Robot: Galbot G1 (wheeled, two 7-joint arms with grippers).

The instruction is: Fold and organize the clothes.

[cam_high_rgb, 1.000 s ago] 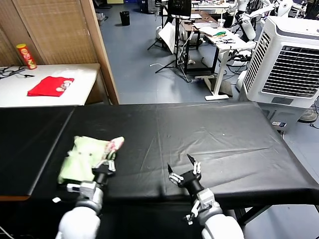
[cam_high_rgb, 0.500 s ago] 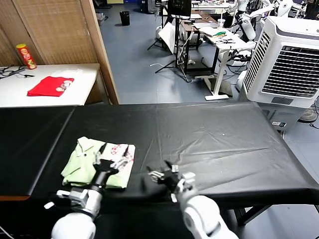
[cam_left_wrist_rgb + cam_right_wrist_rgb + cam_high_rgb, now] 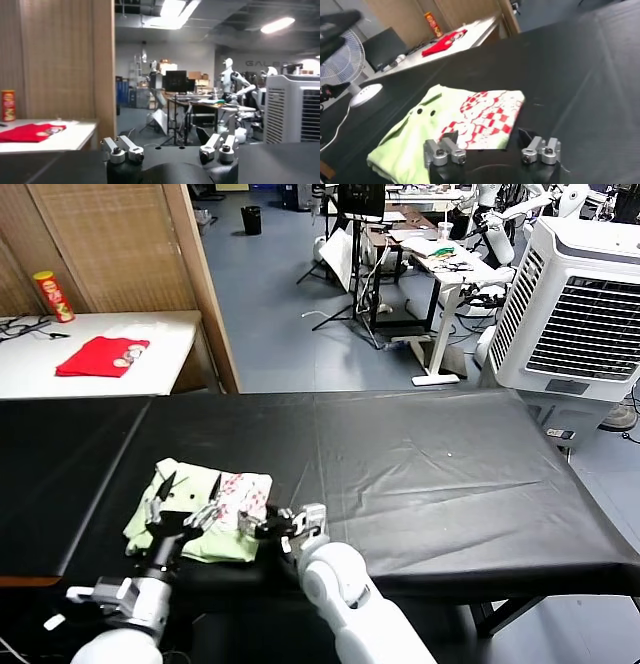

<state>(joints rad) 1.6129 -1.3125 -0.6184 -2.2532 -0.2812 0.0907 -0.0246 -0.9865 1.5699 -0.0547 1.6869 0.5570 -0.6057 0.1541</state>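
The clothes (image 3: pixel 195 509), a pale green T-shirt with a red-and-white checked print, lie folded on the black table (image 3: pixel 430 474) near its front left. My left gripper (image 3: pixel 188 502) hovers over the shirt's near part, open, holding nothing. In the left wrist view only its knuckles (image 3: pixel 122 152) show, set wide apart, and the shirt is hidden. My right gripper (image 3: pixel 265 524) has reached across to the shirt's right edge. In the right wrist view the right gripper (image 3: pixel 487 139) is open and its dark fingertips (image 3: pixel 451 137) straddle the printed edge of the clothes (image 3: pixel 470 117).
A white side table at the back left holds a bright red cloth (image 3: pixel 100 356) and a red-and-yellow can (image 3: pixel 52 296). A wooden partition (image 3: pixel 200 274) stands behind it. A large white air cooler (image 3: pixel 580 304) is at the right. A white fan (image 3: pixel 340 55) stands on the table's left end.
The left gripper opened, let go of the shirt and rose. The right arm swung left to the shirt's right edge, its fingers narrowing. The shirt now lies flatter.
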